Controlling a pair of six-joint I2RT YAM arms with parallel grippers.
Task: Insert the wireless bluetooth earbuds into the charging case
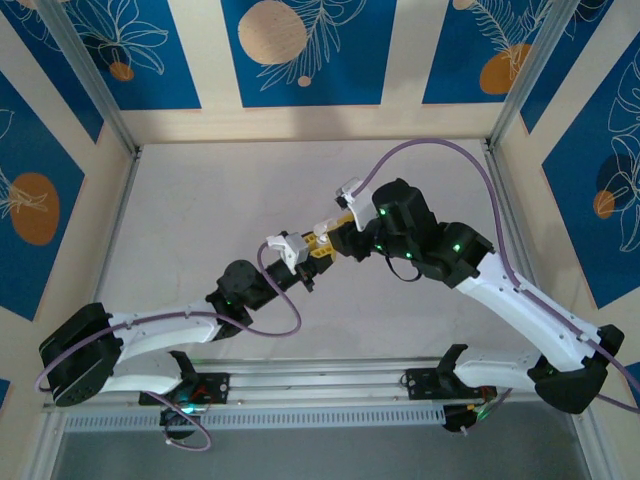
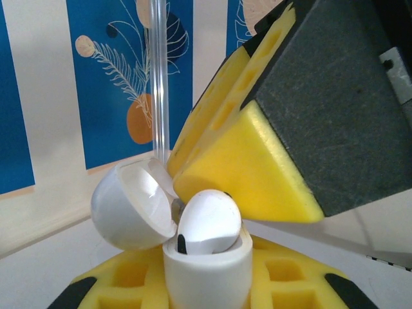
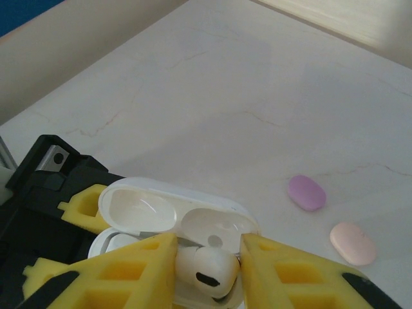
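My left gripper (image 2: 206,283) is shut on the white charging case (image 2: 206,267), holding it upright between yellow pads with its lid (image 2: 129,206) swung open to the left. One white earbud (image 2: 209,222) sits in the case's socket, its rounded head sticking up. My right gripper (image 3: 207,257) hangs over the case (image 3: 177,215) with a yellow finger on each side of that earbud (image 3: 206,270). The jaws stand slightly apart, with a thin gap at the right finger. In the top view both grippers (image 1: 296,258) (image 1: 338,238) meet above the middle of the table.
A purple pebble-like case (image 3: 306,192) and a peach one (image 3: 353,243) lie shut on the pale table (image 3: 225,84) to the right of my right gripper. Walls with blue panels (image 1: 300,50) enclose the table on three sides.
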